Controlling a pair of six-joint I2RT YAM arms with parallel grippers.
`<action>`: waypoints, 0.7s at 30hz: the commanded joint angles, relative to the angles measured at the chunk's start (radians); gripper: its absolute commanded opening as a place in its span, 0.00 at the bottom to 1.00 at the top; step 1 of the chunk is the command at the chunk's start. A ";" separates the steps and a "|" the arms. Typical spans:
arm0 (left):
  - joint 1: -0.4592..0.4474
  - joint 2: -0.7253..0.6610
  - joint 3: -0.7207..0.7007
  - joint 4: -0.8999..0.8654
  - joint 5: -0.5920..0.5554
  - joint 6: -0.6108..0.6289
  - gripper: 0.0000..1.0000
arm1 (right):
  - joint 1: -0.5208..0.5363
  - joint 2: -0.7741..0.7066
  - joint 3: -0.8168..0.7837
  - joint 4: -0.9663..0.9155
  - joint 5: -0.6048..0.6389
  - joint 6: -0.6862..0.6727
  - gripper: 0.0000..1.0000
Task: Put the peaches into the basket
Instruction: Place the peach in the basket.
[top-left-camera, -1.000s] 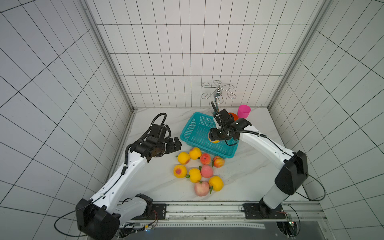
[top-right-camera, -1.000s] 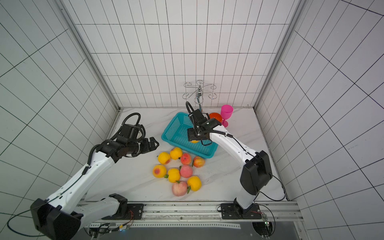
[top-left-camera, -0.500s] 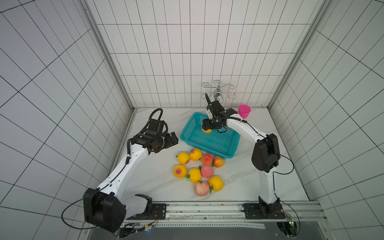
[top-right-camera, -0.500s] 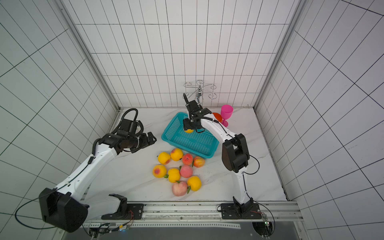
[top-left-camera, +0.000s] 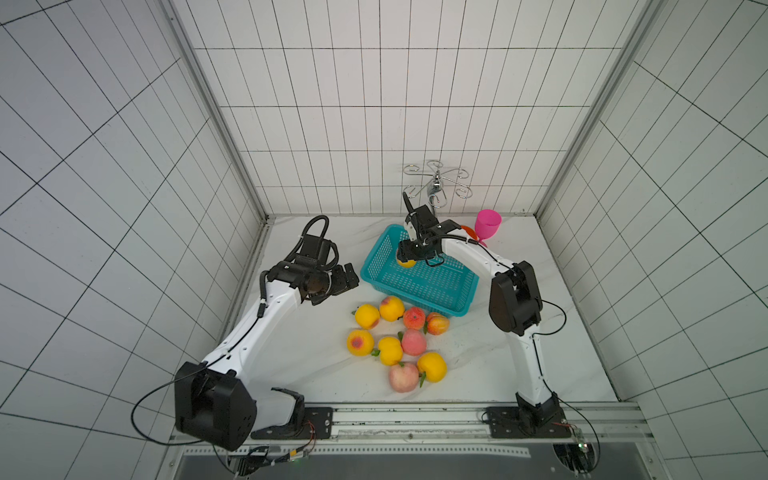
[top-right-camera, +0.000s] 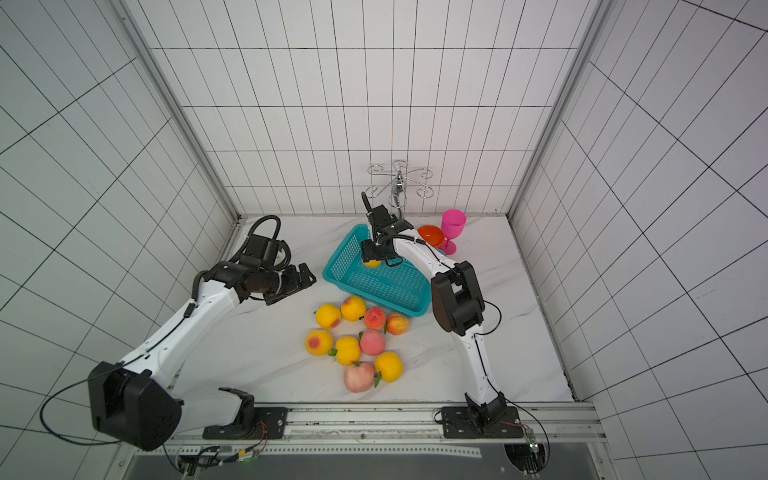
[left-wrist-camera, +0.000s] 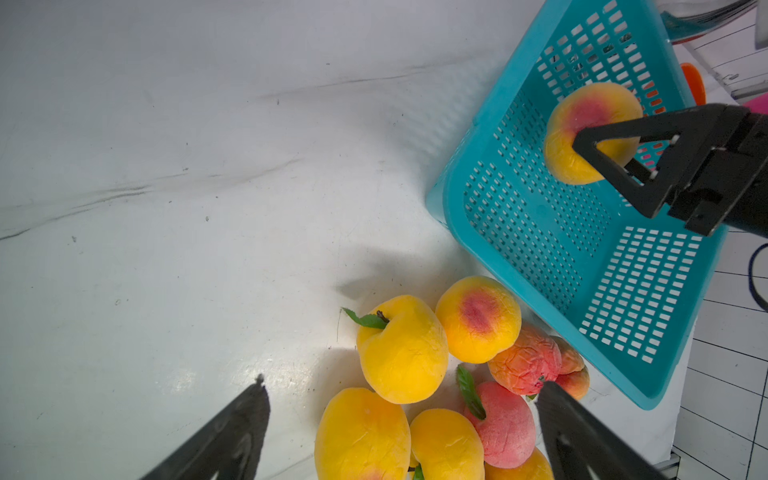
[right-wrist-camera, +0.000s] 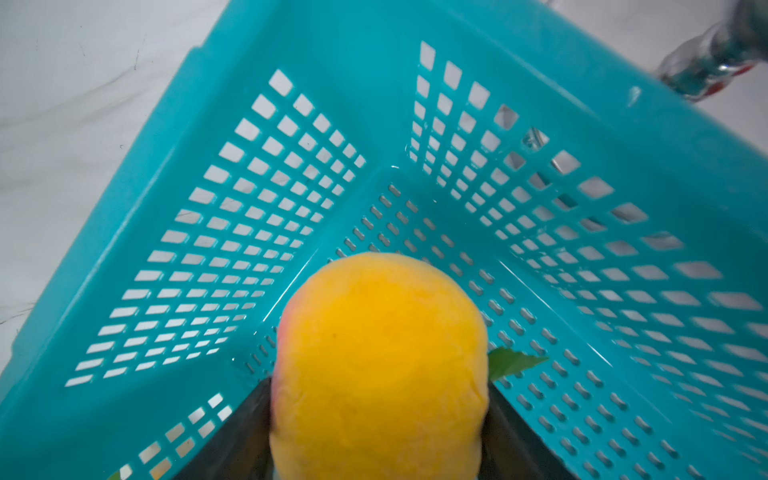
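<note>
right gripper (top-left-camera: 409, 255): jaws clamped on a round yellow-orange toy peach with a red blush (right-wrist-camera: 378, 353), one finger on each side.
held peach: over the 10 o'clock corner of the teal perforated plastic basket (top-left-camera: 432, 284); whether it touches the floor cannot be told.
left gripper (top-left-camera: 344, 286): jaws spread wide, holding nothing, at the basket's 9 o'clock, above the white marble table (top-left-camera: 299, 365).
loose peaches (top-left-camera: 390, 350): nine, clustered on the table at the basket's 6 o'clock, just beside its wall.
orange plastic bowl (top-right-camera: 430, 236), pink plastic goblet (top-right-camera: 453, 224): at the basket's 2 o'clock.
</note>
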 joint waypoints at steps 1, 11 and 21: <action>0.006 0.006 0.022 -0.021 0.005 -0.009 0.98 | -0.001 0.025 0.054 0.043 -0.025 -0.010 0.54; 0.006 0.018 0.010 0.000 0.015 -0.035 0.98 | 0.003 0.073 0.062 0.057 -0.036 -0.038 0.53; 0.007 0.008 -0.009 0.011 0.030 -0.047 0.98 | 0.005 0.101 0.062 0.060 -0.032 -0.040 0.53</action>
